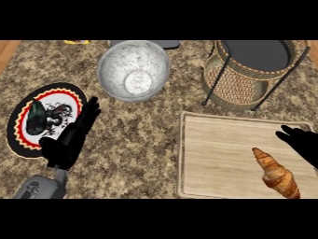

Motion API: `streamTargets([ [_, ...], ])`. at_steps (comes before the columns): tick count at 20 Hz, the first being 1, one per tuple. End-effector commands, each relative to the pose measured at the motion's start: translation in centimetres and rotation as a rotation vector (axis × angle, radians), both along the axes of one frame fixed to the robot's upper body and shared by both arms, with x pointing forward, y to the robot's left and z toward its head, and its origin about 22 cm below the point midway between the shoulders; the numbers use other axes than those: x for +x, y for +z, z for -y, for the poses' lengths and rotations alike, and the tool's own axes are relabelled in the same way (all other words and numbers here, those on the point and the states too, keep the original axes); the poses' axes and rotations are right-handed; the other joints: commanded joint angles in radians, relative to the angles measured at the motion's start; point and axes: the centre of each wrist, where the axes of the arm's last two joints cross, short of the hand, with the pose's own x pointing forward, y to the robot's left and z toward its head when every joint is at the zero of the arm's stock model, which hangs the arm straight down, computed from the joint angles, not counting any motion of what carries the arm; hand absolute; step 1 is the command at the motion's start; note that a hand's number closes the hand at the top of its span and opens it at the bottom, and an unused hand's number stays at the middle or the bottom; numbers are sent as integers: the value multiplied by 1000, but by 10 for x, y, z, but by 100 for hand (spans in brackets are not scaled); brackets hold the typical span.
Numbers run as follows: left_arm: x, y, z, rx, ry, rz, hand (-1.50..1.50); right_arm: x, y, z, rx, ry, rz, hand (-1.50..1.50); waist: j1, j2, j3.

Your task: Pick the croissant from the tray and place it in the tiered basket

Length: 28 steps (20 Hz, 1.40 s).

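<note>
While the golden-brown crescent croissant lies at five o'clock on the pale wooden tray, the black right hand hovers at its two o'clock, fingers straight and apart; the woven tiered basket stands at the tray's twelve.

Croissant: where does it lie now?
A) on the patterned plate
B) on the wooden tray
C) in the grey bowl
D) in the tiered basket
B: the croissant lies on the wooden tray, with the right hand open just beside it.
</note>
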Motion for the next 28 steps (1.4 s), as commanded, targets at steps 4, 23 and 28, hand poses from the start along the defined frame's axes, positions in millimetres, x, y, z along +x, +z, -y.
streamTargets([
  [4,-1,-17,-4,21,-9,16,0,-41,11,-27,-83,-50,-23,-150,7,4,4],
  [23,9,1,18,-10,-24,16,0,3,-88,-18,-134,-209,-35,-150,16,6,5],
  [28,2,-2,-6,17,-20,23,0,0,-105,0,-182,-276,-52,-150,16,5,4],
])
